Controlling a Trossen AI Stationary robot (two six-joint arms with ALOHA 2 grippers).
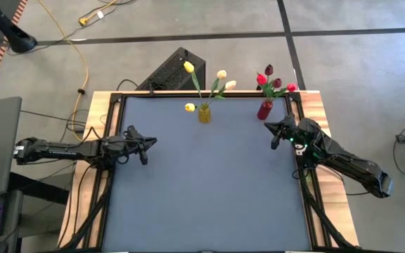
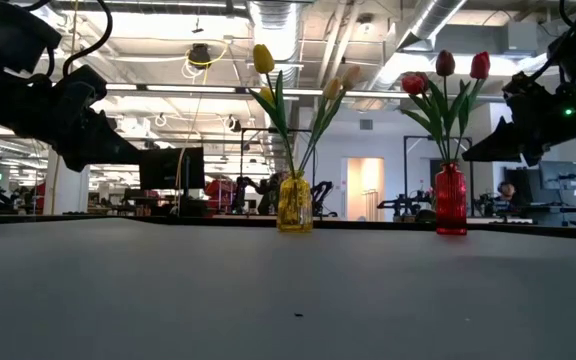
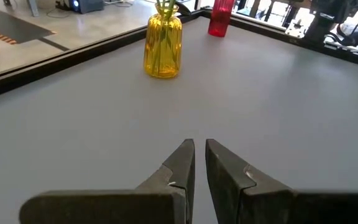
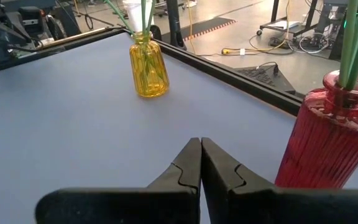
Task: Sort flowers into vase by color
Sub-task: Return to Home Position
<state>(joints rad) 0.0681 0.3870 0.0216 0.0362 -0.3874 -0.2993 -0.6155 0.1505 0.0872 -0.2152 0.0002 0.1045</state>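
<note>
- Every tulip in view stands in a vase at the far edge of the grey desk (image 1: 209, 190). The yellow and cream artificial tulips (image 1: 221, 74) are in the yellow ribbed glass vase (image 1: 204, 114). The red and dark red artificial tulips (image 1: 262, 79) are in the red ribbed glass vase (image 1: 264, 110), to its right.
- The left gripper (image 3: 199, 144) hangs over the desk's left side, well apart from both vases. Its fingers are almost together and hold nothing.
- The right gripper (image 4: 200, 140) is just beside the red vase, with its fingers pressed together and empty.
- Homing the arms probably calls for drawing the right arm back and up first. It should move away from the red vase and its leaning stems.
- Both wrist views cut off the flower heads.
- The low view shows both arms' fingers.
- The stems in each vase cannot be counted.
</note>
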